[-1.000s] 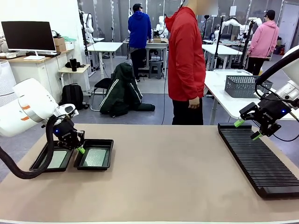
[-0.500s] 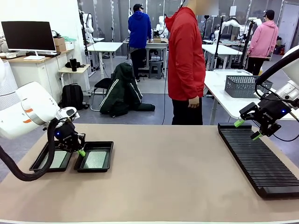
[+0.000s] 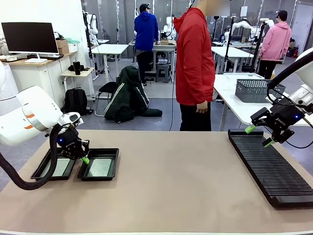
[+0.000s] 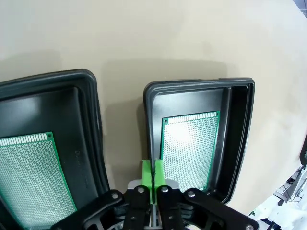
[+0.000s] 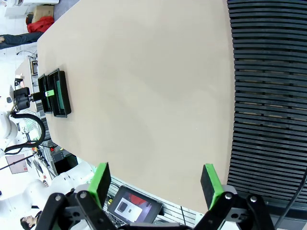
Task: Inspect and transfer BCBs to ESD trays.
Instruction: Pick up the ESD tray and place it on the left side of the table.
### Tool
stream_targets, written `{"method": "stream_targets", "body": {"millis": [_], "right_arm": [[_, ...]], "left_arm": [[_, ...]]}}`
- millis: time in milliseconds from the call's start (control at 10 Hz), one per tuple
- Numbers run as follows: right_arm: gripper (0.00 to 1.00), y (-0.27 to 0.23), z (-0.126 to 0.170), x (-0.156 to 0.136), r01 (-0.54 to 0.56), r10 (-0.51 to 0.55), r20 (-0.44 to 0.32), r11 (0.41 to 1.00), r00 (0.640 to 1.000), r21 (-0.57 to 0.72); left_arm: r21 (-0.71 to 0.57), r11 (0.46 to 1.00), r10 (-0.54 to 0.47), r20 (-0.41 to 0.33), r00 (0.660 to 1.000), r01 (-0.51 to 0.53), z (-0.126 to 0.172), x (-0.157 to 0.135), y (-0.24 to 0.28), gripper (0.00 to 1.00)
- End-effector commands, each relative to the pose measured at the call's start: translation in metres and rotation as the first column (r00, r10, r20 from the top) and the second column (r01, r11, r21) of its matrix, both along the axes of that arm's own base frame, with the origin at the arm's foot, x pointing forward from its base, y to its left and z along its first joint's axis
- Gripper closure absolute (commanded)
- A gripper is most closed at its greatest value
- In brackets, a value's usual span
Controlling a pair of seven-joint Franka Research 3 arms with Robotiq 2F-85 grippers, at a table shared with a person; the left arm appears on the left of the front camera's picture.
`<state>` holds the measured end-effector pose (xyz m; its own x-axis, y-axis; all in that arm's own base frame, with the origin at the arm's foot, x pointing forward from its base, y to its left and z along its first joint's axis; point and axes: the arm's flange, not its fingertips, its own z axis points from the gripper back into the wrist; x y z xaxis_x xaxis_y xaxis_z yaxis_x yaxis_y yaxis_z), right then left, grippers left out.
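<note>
— Across the table (image 3: 166, 186), what do you make of the surface and the room?

— A plain tan top, matte and bare through the middle. At three o'clock a long black ribbed rack (image 3: 271, 166) runs along the right edge. Beyond the far edge, at twelve, a person in a red jacket (image 3: 194, 63) stands with arms down. Behind are white desks, a monitor (image 3: 30, 37) at ten o'clock, and a grey mesh basket (image 3: 253, 90) on a side table at two.

— And the boards?

— At nine o'clock two black ESD trays (image 3: 99, 163) sit side by side, rims nearly touching. Each holds one of the BCBs (image 4: 188, 146), lying flat on the tray floor: a green edge, a pale face dotted with fine holes. In the left wrist view the right-hand board shines under the light and leaves a black margin inside its tray.

— The grippers?

— The left gripper (image 3: 84, 158) hangs over the strip between the trays, its green pads (image 4: 153, 176) pressed together, the right-hand tray's left rim between them. The right gripper (image 3: 257, 135) hovers over the far end of the rack with its fingers spread wide and nothing in its grasp.

— Room to move?

— Plenty. The stretch from the trays to the rack is open table, and the near edge at six o'clock is unobstructed. The trays sit close to the left edge; the rack lies just beside the right one.
</note>
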<state>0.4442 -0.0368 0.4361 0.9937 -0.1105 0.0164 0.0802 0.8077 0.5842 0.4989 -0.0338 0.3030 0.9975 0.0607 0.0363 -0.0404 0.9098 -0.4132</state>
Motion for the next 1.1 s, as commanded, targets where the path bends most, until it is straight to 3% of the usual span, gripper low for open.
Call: {"method": "stream_targets", "body": {"millis": [0,300,700,1000], "right_arm": [[0.0,0.002,0.0,-0.002,0.026,-0.026,0.0,1.0,1.0,-0.013],[0.0,0.002,0.0,-0.002,0.026,-0.026,0.0,1.0,1.0,-0.013],[0.0,0.002,0.0,-0.002,0.026,-0.026,0.0,1.0,1.0,-0.013],[0.0,0.002,0.0,-0.002,0.026,-0.026,0.0,1.0,1.0,-0.013]], "left_arm": [[0.0,1.0,0.002,0.004,1.0,-0.002,0.002,-0.001,0.001,0.97],[0.021,1.0,0.01,-0.007,1.0,-0.01,0.001,0.001,-0.002,0.97],[0.081,0.997,0.014,-0.01,1.0,-0.014,0.02,-0.002,-0.012,0.61],[0.151,0.988,0.003,-0.003,1.0,-0.003,0.053,-0.005,-0.03,0.32]]}}
